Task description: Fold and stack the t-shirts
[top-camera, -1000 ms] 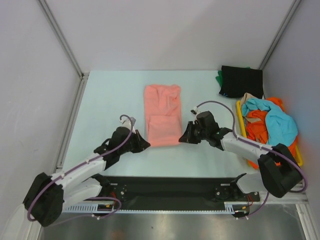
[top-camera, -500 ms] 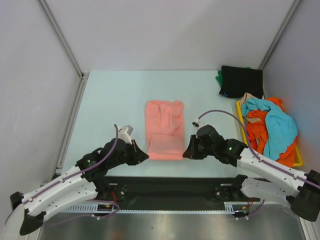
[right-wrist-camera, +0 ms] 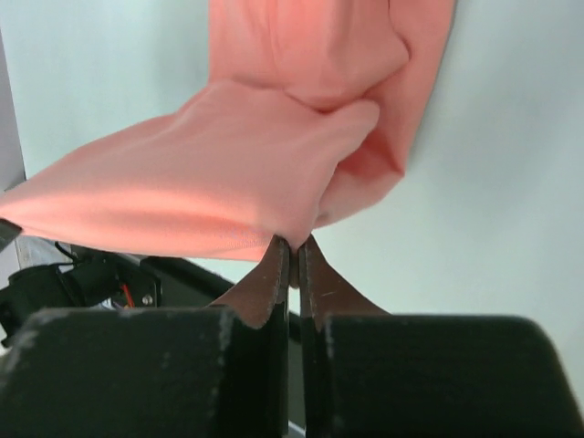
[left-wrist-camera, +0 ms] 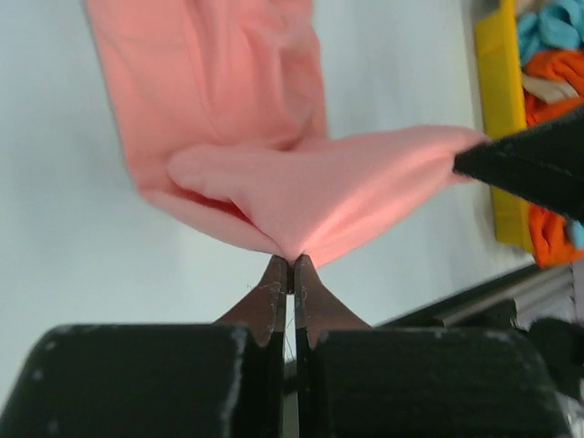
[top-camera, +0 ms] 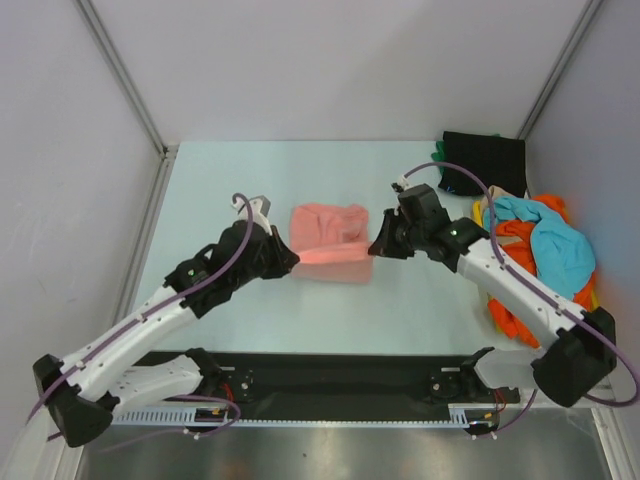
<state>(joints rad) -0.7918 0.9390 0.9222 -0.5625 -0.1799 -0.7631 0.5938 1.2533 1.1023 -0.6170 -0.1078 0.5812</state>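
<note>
The salmon pink t-shirt lies in the middle of the table, its near end lifted off the surface and folded back over the far part. My left gripper is shut on its near left corner. My right gripper is shut on its near right corner. The cloth hangs stretched between the two grippers. A folded black t-shirt lies on a green one at the far right. Turquoise, orange and beige t-shirts are heaped in the yellow tray.
The yellow tray stands along the table's right edge, also showing in the left wrist view. Grey walls with metal posts close the back and sides. A black rail runs along the near edge between the arm bases.
Both grippers have lifted the near end of the pink t-shirt and carried it away from the arm bases, over the far part. The shirt now looks much shorter.
</note>
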